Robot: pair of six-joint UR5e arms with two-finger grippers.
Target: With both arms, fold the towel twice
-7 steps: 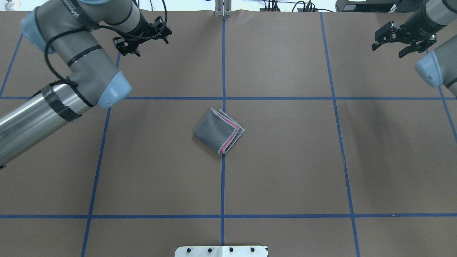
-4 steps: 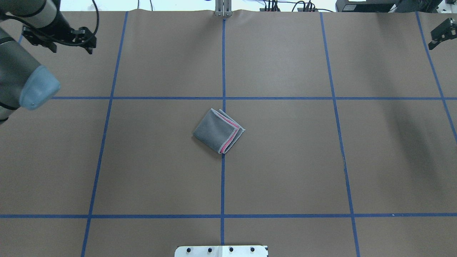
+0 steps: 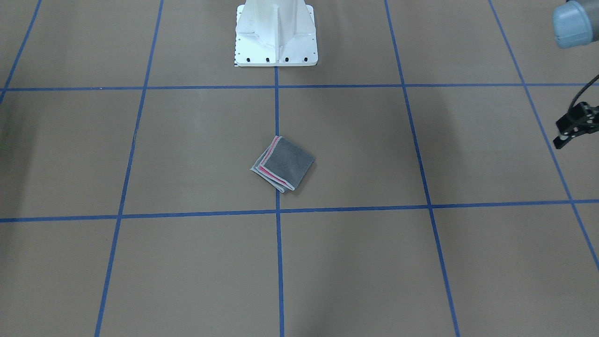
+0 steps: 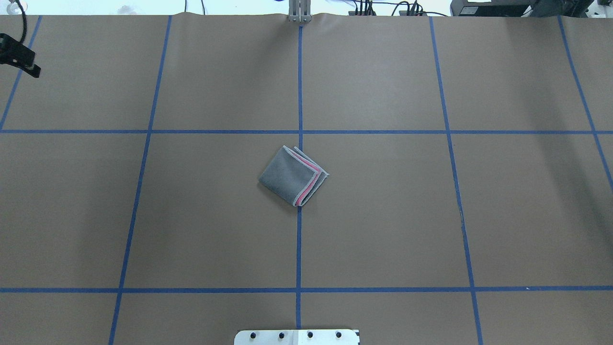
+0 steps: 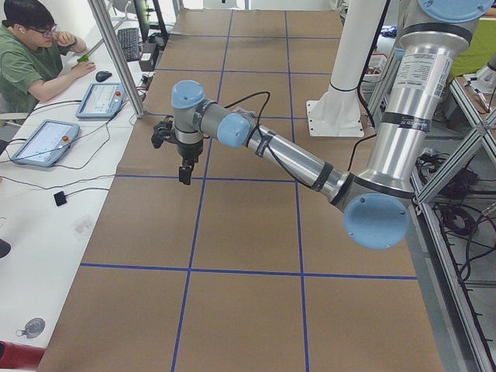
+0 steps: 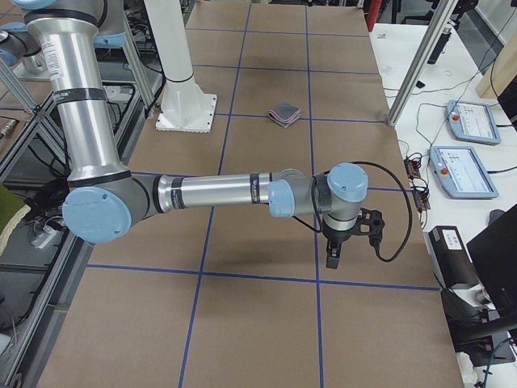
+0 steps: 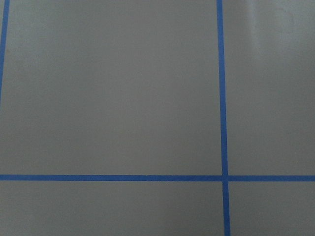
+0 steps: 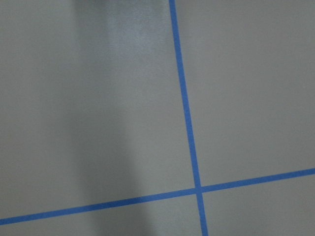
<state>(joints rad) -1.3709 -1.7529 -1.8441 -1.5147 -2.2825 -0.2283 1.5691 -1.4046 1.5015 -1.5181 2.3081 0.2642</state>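
1. Front-facing view: the towel (image 3: pixel 283 164) sits at frame centre as a quartered bundle, grey face up, straddling a blue tape line (image 3: pixel 277 121). Staggered hems and a pink strip show along its left side. Nothing pins those layers, so I'd judge they could spring open. The left gripper (image 3: pixel 574 125) is clipped by the right edge, but it is open.
2. Overhead: the towel is dead centre. Only a black scrap of the left gripper shows at upper left, and the right gripper is out of shot.
3. Left side view: the left arm (image 5: pixel 287 159) reaches toward upper left, close to the tablets (image 5: pixel 101 99). An outward swing could clip them.
4. Right side view: the towel is small at upper centre. The right gripper (image 6: pixel 335 250) hangs lower right of centre, well apart, and it is open.
5. Wrist views: only brown paper (image 7: pixel 108 98) and tape show, so any re-grasp would start blind.
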